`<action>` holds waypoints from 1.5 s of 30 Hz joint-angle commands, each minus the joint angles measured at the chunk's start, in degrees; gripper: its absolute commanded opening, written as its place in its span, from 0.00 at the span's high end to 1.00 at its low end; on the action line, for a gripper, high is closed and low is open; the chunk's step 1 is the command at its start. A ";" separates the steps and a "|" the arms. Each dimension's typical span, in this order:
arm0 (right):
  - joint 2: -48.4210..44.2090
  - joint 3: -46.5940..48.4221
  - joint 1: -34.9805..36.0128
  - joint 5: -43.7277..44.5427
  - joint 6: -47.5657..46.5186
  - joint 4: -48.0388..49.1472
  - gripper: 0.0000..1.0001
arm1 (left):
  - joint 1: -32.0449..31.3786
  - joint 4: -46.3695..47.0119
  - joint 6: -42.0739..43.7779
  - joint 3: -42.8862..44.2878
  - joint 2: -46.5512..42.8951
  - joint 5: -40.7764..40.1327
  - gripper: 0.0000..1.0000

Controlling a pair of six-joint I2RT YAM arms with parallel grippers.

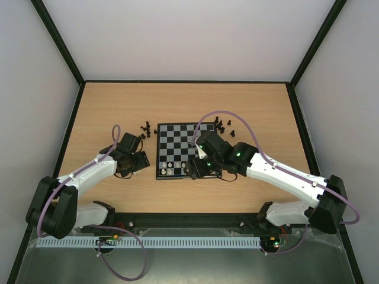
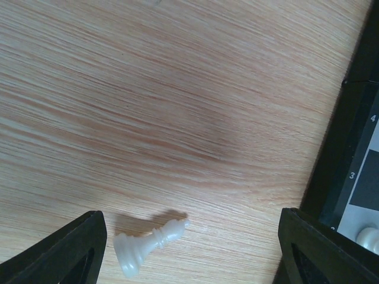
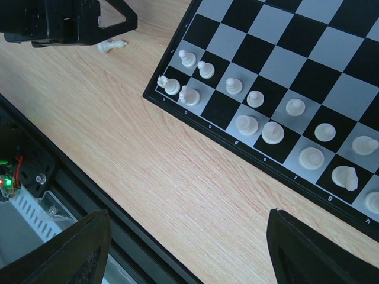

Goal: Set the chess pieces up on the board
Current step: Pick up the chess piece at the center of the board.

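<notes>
The board (image 1: pixel 172 139) lies mid-table, and several white chess pieces (image 3: pixel 254 99) stand on its two nearest rows. One white piece (image 2: pixel 145 245) lies on its side on the wood just left of the board (image 2: pixel 355 118). My left gripper (image 2: pixel 192 254) is open around it, the piece close to the left finger (image 2: pixel 71 254) and well apart from the right one. That piece (image 3: pixel 111 45) also shows beside the left gripper (image 3: pixel 71 21) in the right wrist view. My right gripper (image 3: pixel 189 248) hangs open over bare wood in front of the board (image 3: pixel 278 53), holding nothing.
Black pieces stand off the board in two clusters, one by its far left corner (image 1: pixel 144 129) and one by its far right corner (image 1: pixel 222 125). A black rail (image 3: pixel 89 195) runs along the table's near edge. Pale walls (image 1: pixel 68 136) border the table's sides.
</notes>
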 commanded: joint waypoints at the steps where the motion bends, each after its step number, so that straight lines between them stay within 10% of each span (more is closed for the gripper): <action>1: 0.47 -0.20 -0.20 -0.61 -0.83 -0.18 0.28 | -0.22 1.70 0.22 -2.21 0.21 -1.29 0.18; 34: 0.88 0.16 -0.22 -1.01 -0.49 -0.57 0.30 | -5.44 4.11 -5.12 -8.73 -5.18 -0.47 0.26; 45: 0.01 -0.04 -0.27 -1.07 0.00 -0.99 0.30 | -5.77 4.53 -4.86 -9.12 -5.03 -0.61 0.52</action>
